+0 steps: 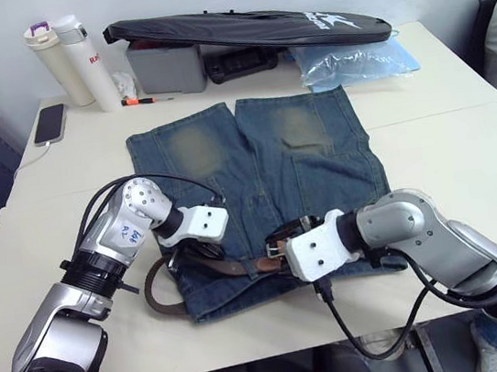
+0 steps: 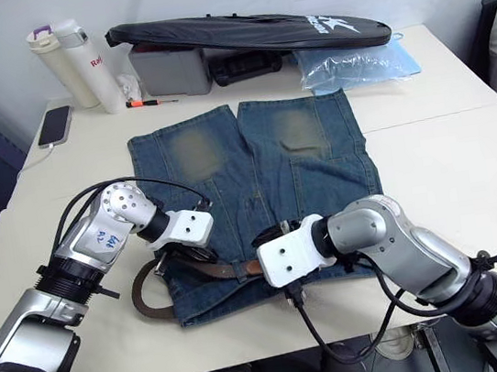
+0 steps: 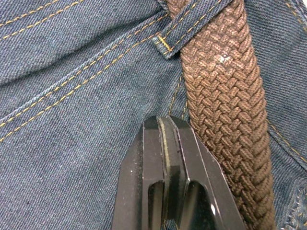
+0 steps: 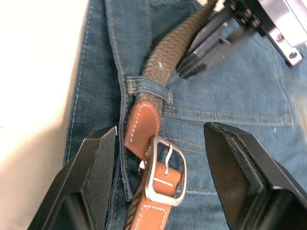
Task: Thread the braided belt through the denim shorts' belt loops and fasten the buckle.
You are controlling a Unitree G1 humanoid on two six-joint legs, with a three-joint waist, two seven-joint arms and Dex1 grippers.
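Denim shorts (image 1: 258, 185) spread flat on the white table (image 1: 440, 168), waistband toward the robot, faded yellowish patches on both legs. Braided belt (image 3: 225, 105) lying along that waistband, brown weave tight and even, slipped under a belt loop (image 3: 175, 38) with tan stitching. Tan leather end (image 4: 144, 127) stitched in white, emerging from the same loop (image 4: 146, 86) and meeting the silver buckle (image 4: 165, 172), prong laid across the frame. Far end of the belt curling off the shorts' edge in a loop (image 1: 157, 291) on the table.

Left gripper (image 3: 165, 129) pressed together, tips down on the denim just beside the strap, pinching nothing visible. Right gripper (image 4: 160, 139) partly open, one finger either side of the buckle, touching neither.

Mid-section of the belt visible between both wrists in the head views; lower buckle strap cut off at the frame edge.
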